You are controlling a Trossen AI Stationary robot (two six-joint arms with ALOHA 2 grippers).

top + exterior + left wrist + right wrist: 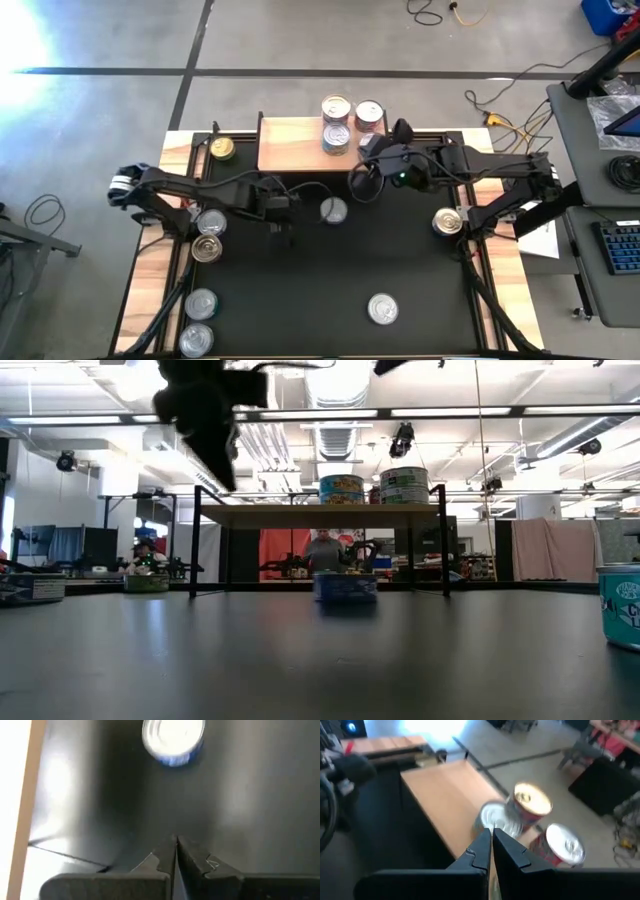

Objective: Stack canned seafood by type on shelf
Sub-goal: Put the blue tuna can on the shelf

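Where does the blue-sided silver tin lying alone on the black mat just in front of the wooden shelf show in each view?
High view: blue-sided silver tin, centre of the mat, near the low light-wood shelf.
Low view: centre, under the shelf.
Left wrist view: top edge, beyond the shut left pincer.
Right wrist view: not in it.
Shared landmark: the shelf.

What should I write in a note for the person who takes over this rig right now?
Left claw: shut, empty, over the black mat beside the blue-labelled can.
Right claw: shut, empty, over the right end of the shelf.
Done: on or at the shelf's right end there is a two-can stack, a gold-lidded can and a silver-lidded can.
Left: the gold can left of the shelf, four cans along the left edge, one at the front of the mat, one at the right, plus the blue-labelled one.
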